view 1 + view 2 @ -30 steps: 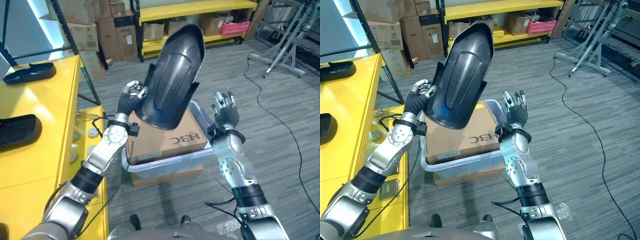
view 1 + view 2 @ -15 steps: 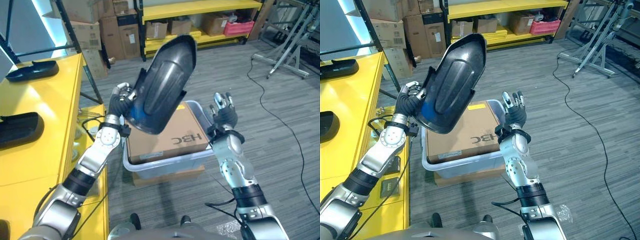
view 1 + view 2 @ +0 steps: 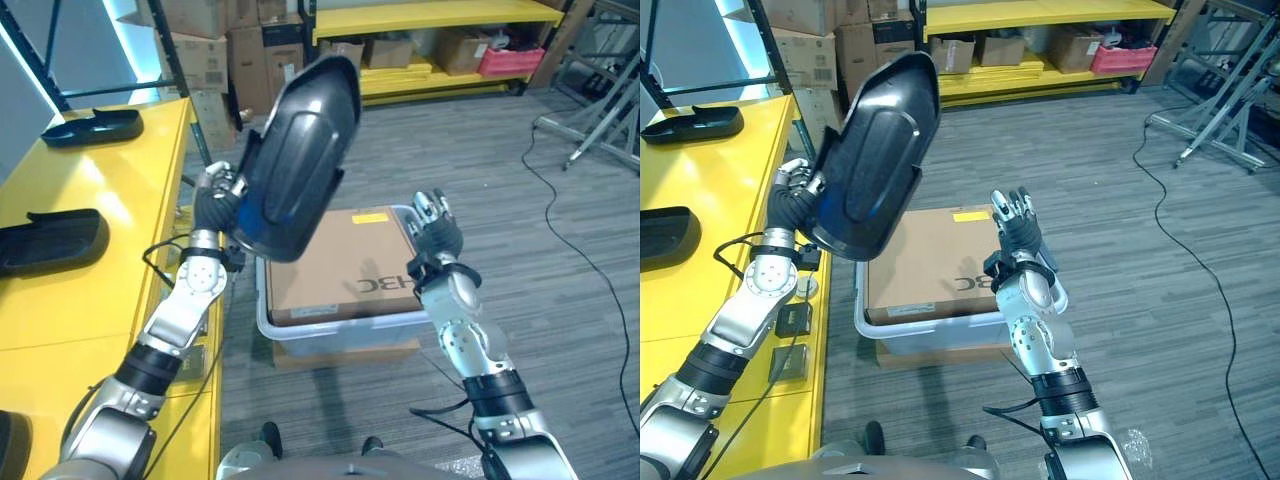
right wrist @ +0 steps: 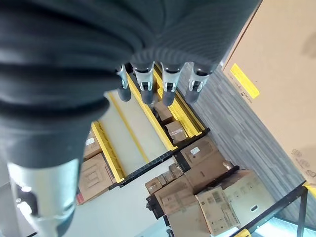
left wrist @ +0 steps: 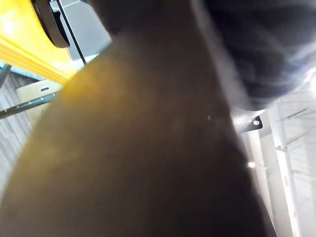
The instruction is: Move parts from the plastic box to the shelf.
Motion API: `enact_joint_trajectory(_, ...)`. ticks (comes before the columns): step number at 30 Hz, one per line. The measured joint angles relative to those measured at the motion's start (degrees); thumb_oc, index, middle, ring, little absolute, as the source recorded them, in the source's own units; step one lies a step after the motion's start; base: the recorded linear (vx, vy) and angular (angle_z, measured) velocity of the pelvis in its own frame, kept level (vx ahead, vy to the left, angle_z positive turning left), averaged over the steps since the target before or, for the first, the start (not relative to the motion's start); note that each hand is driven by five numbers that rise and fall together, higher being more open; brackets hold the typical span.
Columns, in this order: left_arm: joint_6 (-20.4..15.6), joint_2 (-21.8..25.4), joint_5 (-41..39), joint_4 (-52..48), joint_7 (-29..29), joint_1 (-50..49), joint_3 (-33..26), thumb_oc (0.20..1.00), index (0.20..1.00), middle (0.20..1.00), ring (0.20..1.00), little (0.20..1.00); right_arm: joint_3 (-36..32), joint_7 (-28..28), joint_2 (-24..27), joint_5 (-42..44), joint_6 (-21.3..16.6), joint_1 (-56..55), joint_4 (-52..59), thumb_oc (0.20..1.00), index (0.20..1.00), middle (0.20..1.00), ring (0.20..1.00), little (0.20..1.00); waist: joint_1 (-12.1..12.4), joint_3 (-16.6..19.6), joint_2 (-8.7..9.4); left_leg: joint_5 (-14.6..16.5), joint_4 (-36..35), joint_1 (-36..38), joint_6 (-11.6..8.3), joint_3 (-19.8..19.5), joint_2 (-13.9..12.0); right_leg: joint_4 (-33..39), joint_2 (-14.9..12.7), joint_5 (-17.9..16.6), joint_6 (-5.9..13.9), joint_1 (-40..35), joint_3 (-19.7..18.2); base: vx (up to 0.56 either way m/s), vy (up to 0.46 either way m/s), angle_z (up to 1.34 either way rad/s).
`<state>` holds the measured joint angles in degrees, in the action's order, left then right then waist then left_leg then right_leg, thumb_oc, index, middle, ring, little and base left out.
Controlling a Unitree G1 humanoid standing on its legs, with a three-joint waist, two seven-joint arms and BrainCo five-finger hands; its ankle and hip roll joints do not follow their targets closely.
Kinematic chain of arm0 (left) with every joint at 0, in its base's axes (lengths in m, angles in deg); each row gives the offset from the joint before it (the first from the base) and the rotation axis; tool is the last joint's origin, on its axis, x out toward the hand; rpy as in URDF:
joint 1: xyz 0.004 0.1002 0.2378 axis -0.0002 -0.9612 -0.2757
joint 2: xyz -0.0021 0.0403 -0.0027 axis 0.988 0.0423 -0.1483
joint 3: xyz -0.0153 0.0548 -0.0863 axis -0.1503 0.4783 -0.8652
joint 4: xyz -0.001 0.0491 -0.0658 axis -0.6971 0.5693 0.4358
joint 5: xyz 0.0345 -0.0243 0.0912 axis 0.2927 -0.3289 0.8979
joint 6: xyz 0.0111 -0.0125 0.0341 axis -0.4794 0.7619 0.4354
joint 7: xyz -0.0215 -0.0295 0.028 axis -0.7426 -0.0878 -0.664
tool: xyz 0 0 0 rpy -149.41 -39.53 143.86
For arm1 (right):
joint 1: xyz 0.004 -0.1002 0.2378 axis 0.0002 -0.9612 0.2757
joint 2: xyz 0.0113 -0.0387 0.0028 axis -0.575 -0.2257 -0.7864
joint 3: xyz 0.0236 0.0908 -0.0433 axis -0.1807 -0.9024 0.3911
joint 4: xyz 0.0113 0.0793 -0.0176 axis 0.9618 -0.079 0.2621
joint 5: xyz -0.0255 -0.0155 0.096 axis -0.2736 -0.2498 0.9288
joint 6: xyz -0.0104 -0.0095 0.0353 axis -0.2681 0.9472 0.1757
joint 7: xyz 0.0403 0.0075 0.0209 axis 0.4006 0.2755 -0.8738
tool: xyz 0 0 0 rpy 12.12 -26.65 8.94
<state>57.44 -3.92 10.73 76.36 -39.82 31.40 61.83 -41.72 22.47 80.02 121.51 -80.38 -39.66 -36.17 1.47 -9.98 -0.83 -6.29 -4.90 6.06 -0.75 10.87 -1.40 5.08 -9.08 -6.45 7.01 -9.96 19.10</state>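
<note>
Gripping black part in left hand, beside yellow shelf edge

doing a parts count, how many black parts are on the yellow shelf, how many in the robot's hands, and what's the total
black parts on the yellow shelf: 3 ()
black part held up in the left hand: 1
in the right hand: 0
total: 4

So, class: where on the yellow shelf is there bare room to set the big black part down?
Free: the yellow shelf between the two farther black parts, and its near stretch below the second. Crowded: the plastic box, filled by a cardboard box.
</note>
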Motion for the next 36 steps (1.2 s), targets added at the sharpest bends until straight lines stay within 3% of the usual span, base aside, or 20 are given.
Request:
enact_joint_trajectory(11, -2.24, 2.49, 0.05, -3.79, 0.80, -2.21, -4.34, 0.200, 0.200, 0.200, 0.200, 0.200, 0.03, -0.23, -0.16, 0.05, 1.18, -0.58, -0.12, 1.000, 1.000, 1.000, 1.000, 1.000, 3.26, -0.06, -0.09, -0.54, 0.00, -1.52, 0.42, -3.31, 0.95, -0.42, -0.51, 0.40, 0.27, -0.59, 2.58, -0.01, -0.019, 0.15)
enact_joint_trajectory(13, -3.11, 2.70, -0.02, -4.65, -0.26, -1.68, -4.12, 0.200, 0.200, 0.200, 0.200, 0.200, -0.17, -0.12, -0.09, 0.97, 0.41, -2.55, -0.07, 1.000, 1.000, 1.000, 1.000, 1.000, 2.17, -0.12, 0.18, -1.29, 0.00, -2.50, 1.02, -7.39, 1.76, -0.70, -0.26, 1.74, 0.43, -2.05, 2.24, 0.00, -0.086, 0.97)
enact_joint_trajectory(15, -4.87, 2.11, -0.21, -4.45, -1.15, -1.08, -3.56, 0.200, 0.200, 0.200, 0.200, 0.200, -1.01, 0.06, 0.44, 1.21, -0.57, -4.85, -0.23, 1.000, 1.000, 1.000, 1.000, 1.000, 0.36, -0.83, -0.72, -3.35, 0.34, -3.40, 1.43, -15.21, 2.67, -4.67, 0.30, 5.04, -0.16, -2.57, -0.25, -0.01, -0.100, 2.05)
enact_joint_trajectory(16, -5.43, 1.84, -0.23, -4.79, -1.90, -1.08, -3.42, 0.200, 0.200, 0.200, 0.200, 0.200, -1.13, 0.02, 0.85, 1.28, -0.73, -6.85, -0.24, 1.000, 1.000, 1.000, 1.000, 1.000, -0.75, -1.33, -1.49, -3.83, 0.35, -4.34, 1.54, -19.66, 1.84, -5.85, 3.04, 9.64, -1.71, -2.19, -7.69, -0.05, -0.119, 2.01)
enact_joint_trajectory(18, -5.62, 3.49, -0.20, -6.30, -1.46, -1.91, -4.62, 0.200, 0.200, 0.200, 0.200, 0.200, -0.67, -0.58, 0.88, 1.71, -0.64, -6.72, -0.30, 1.000, 1.000, 1.000, 1.000, 1.000, 1.48, -1.82, -0.70, -3.89, 0.33, -5.13, 0.69, -20.12, 2.12, -6.01, 4.27, 9.40, -1.42, -0.65, -9.82, -0.04, -0.109, 1.00)
enact_joint_trajectory(20, -5.74, 5.44, -0.19, -9.55, -1.33, -4.34, -6.71, 0.200, 0.200, 0.200, 0.200, 0.200, -0.77, -1.94, 0.90, 1.89, -0.64, -6.02, -0.49, 1.000, 1.000, 1.000, 1.000, 1.000, 4.28, -1.87, -0.89, -2.10, 0.33, -5.89, -0.85, -18.57, 0.42, -5.70, 5.38, 9.74, -2.52, -0.68, -8.02, -0.06, -0.091, 0.43)
enact_joint_trajectory(28, -7.58, 4.97, -0.10, -14.49, -1.49, -10.22, -8.66, 0.200, 0.200, 0.200, 0.200, 0.200, -0.79, -3.04, 3.53, -1.45, 0.69, -5.80, -0.52, 1.000, 1.000, 1.000, 1.000, 1.000, 5.25, -2.18, -1.73, -4.85, 0.27, -6.74, -1.86, -19.67, 0.05, -1.66, 7.39, 7.99, -2.42, -4.66, -3.94, -0.07, -0.041, 0.26)
enact_joint_trajectory(31, -7.61, 4.91, -0.15, -15.10, -1.61, -10.73, -10.36, 0.200, 0.200, 0.200, 0.200, 0.200, -0.79, -4.11, 6.02, -9.29, 3.39, -5.79, -0.44, 1.000, 1.000, 1.000, 1.000, 1.000, 5.13, -2.33, -1.88, -5.01, -0.04, -8.30, -1.75, -18.07, 0.38, -0.44, 7.27, 7.49, -2.39, -6.00, -0.90, -0.03, 0.039, 0.45)
enact_joint_trajectory(33, -8.51, 4.12, -0.26, -16.17, -1.99, -11.52, -13.57, 0.200, 0.200, 0.200, 0.200, 0.200, -0.44, -6.11, 8.63, -21.28, 5.68, -6.84, 1.47, 1.000, 1.000, 1.000, 1.000, 1.000, 3.75, -2.81, -1.44, -2.07, -0.03, -9.35, -0.43, -10.01, -0.18, -0.59, 6.23, 8.12, -2.13, -6.86, 4.02, -0.04, 0.036, 1.16)
enact_joint_trajectory(36, -10.73, 4.12, -1.87, -18.41, -3.13, -14.68, -15.99, 0.200, 0.200, 0.200, 0.200, 0.200, -2.83, -10.18, 13.90, -30.48, 9.37, -11.65, 6.26, 1.000, 1.000, 1.000, 1.000, 1.000, 2.75, -3.12, -1.63, 6.07, -0.02, -9.94, 4.23, 2.05, -0.28, -3.90, 3.90, 8.38, -1.77, -8.04, 11.47, -0.02, 0.060, 1.87)
